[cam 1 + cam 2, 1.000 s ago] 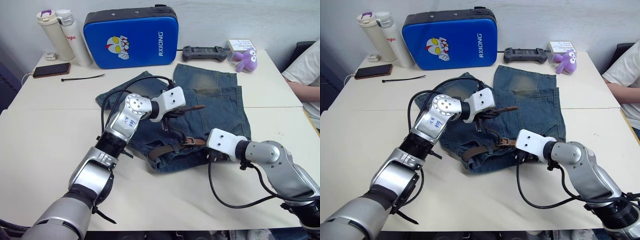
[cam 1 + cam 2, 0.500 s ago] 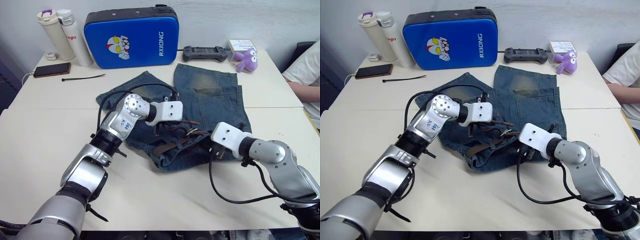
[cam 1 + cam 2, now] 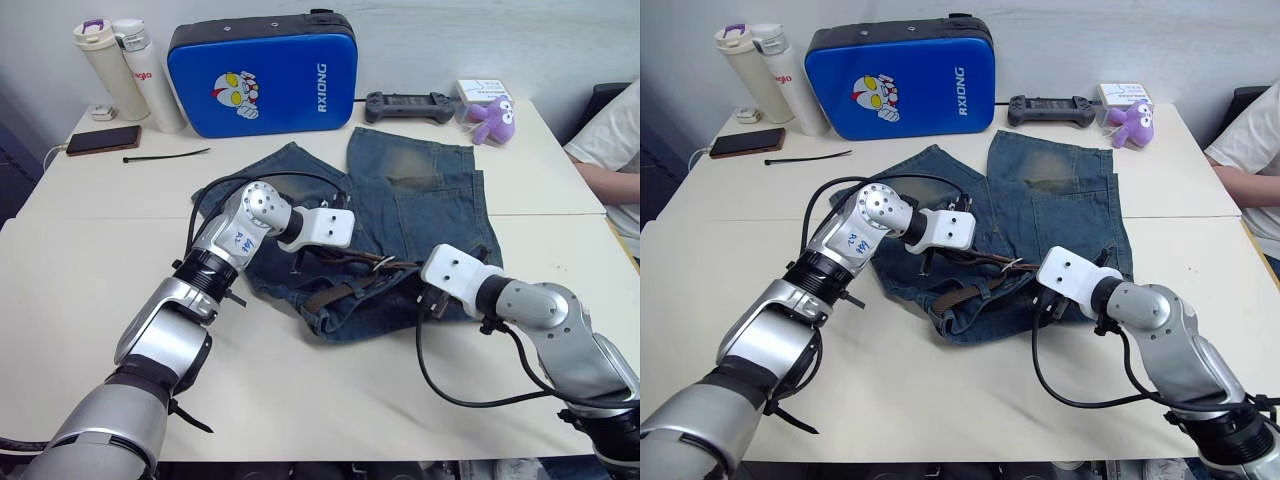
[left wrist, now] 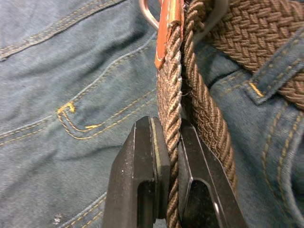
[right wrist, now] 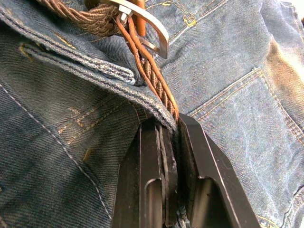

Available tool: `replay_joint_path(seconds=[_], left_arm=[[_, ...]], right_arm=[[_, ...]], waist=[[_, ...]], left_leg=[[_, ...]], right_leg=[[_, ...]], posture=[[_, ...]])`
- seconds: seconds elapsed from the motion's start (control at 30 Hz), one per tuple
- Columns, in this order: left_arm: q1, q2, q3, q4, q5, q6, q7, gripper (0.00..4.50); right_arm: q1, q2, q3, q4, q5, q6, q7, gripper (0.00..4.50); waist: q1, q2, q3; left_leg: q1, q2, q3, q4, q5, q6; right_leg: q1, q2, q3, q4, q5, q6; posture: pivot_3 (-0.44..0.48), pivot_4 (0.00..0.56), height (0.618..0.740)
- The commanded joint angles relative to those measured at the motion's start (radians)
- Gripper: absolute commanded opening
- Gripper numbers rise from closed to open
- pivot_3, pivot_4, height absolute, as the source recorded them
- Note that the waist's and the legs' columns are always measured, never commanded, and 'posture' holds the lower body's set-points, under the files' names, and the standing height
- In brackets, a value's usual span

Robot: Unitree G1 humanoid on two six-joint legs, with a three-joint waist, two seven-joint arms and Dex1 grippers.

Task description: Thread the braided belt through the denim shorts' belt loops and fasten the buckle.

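Left wrist view shows the left end effector (image 4: 173,156) pinching the braided belt (image 4: 171,99) edge-on, likely steadying it toward the buckle (image 5: 149,31), while the right end effector (image 5: 172,142) clamps belt and waistband.

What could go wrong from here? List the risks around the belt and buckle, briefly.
1. The left gripper pinches the braided belt on its narrow edge, so the strap may twist or slip as it is pulled.
2. The right gripper seems to clamp denim shorts fabric along with the strap; pulling could drag and bunch the waistband.
3. The buckle sits on the strap between the two grippers and might snag on a belt loop.
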Motion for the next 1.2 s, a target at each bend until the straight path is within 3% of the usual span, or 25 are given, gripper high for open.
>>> replay_joint_path(seconds=[0.03, 0.47, 0.8, 1.2], left_arm=[[-0.015, -0.004, 0.012, -0.045, -0.004, 0.024, -0.016, 0.00], [-0.038, -0.014, -0.016, -0.140, 0.058, 0.143, -0.020, 0.00], [0.033, -0.113, 0.002, -0.323, 0.002, 0.399, -0.027, 0.00], [0.060, -0.267, 0.051, -0.411, -0.036, 0.732, 0.089, 0.00]], right_arm=[[-0.021, -0.018, -0.030, -0.015, -0.024, -0.018, -0.004, 0.04], [-0.070, -0.008, -0.006, -0.048, -0.022, 0.002, 0.023, 0.04], [-0.062, 0.007, 0.009, -0.067, -0.032, 0.024, 0.024, 0.04], [-0.043, 0.016, 0.013, -0.077, -0.023, 0.037, 0.045, 0.04]], waist=[[0.000, 0.000, 0.000], [-0.001, 0.000, 0.000], [-0.001, 0.000, 0.000], [0.001, 0.000, 0.000]], left_leg=[[0.000, 0.000, 0.000, 0.000, 0.000, 0.000], [0.000, 0.000, 0.000, 0.000, 0.000, 0.000], [0.000, 0.000, 0.000, 0.000, 0.000, 0.000], [0.000, 0.000, 0.000, 0.001, 0.000, 0.000]], right_leg=[[0.000, 0.000, 0.000, 0.000, 0.000, 0.000], [0.000, 0.000, 0.000, 0.001, 0.000, 0.000], [0.000, 0.000, 0.000, 0.002, 0.000, 0.000], [0.000, 0.000, 0.001, 0.002, 0.000, 0.000]], posture=[[0.000, 0.150, 0.740], [0.000, 0.150, 0.740], [0.000, 0.150, 0.740], [0.000, 0.150, 0.740]])
